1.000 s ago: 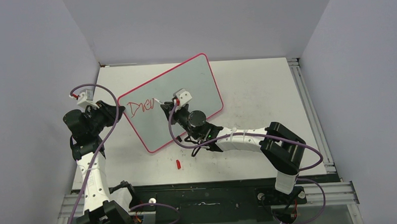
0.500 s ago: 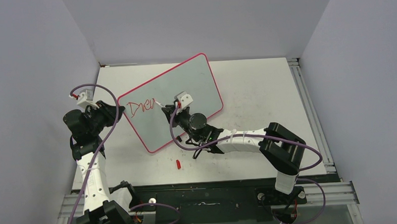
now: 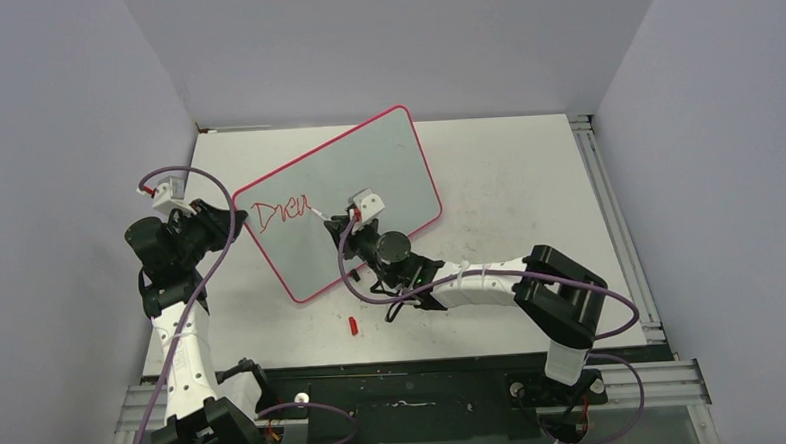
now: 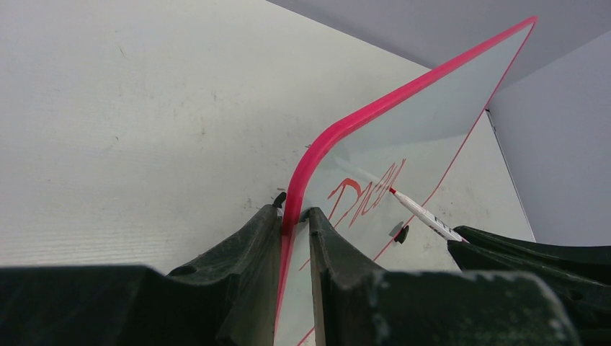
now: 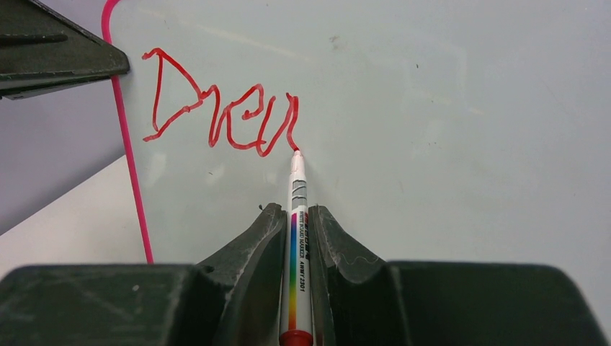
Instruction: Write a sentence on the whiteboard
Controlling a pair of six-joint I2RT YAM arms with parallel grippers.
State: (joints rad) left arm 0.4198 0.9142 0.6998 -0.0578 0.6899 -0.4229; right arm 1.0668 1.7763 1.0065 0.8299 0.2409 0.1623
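Note:
The whiteboard [image 3: 376, 163] stands tilted on the table, pale grey with a red-pink rim. My left gripper [image 3: 231, 214] is shut on its left edge, and in the left wrist view the rim [image 4: 317, 151] runs between the fingers of that gripper [image 4: 294, 214]. My right gripper [image 5: 295, 210] is shut on a white marker [image 5: 297, 180] with a rainbow stripe. The marker's red tip touches the whiteboard [image 5: 447, 108] at the end of red handwriting [image 5: 216, 119] reading roughly "Dreu". The marker [image 4: 421, 214] also shows from the left wrist.
A small red marker cap [image 3: 354, 326] lies on the white table [image 3: 507, 177] in front of the board. A black clip foot [image 4: 401, 233] sits on the board's lower edge. Grey walls enclose the table on three sides.
The right gripper has drawn the marker tip down and slightly right across the board, adding a stroke to the red writing. The left gripper and the board have stayed still.

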